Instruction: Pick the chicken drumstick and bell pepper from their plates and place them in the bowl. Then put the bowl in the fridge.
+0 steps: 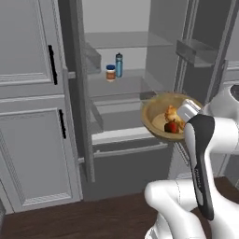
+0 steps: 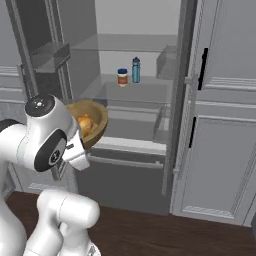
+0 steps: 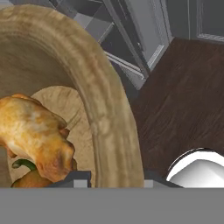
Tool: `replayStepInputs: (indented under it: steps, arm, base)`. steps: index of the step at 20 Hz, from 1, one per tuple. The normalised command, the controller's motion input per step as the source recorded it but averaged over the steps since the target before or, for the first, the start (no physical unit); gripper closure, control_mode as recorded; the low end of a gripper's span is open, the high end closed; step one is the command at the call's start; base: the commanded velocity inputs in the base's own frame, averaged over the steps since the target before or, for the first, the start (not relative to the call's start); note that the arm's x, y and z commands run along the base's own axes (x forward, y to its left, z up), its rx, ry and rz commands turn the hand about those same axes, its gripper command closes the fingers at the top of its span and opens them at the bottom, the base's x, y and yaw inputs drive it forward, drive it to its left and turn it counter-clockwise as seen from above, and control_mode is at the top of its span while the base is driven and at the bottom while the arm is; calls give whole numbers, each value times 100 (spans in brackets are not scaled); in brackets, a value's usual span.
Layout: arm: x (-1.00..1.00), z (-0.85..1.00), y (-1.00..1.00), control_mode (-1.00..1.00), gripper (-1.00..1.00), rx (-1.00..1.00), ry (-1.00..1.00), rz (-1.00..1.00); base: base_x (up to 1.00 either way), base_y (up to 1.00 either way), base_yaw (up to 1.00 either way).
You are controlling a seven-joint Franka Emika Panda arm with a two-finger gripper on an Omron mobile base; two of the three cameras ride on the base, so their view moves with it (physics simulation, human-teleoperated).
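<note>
Bowl before open fridge, jar, bottle

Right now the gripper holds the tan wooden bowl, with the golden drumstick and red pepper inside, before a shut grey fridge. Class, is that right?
Not quite. The grey fridge stands open, as the left base view shows. The gripper does hold the tan wooden bowl with the golden drumstick and red pepper inside.

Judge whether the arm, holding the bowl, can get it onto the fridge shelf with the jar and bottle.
Probably yes: the fridge stands open, the shelf beside the jar and bottle looks bare, and nothing sits between it and the bowl.
</note>
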Motion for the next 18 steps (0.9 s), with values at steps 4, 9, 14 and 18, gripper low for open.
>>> replayStepInputs:
  steps: [4,9,14,18]
  arm:
    - [0,0,0,100,100,0,0,0]
    - [0,0,0,100,100,0,0,0]
    - [0,0,0,100,100,0,0,0]
    - [0,0,0,100,100,0,0,0]
  base:
    - [100,-31,12]
    - [96,-25,7]
    - [96,-14,5]
    - [64,-22,4]
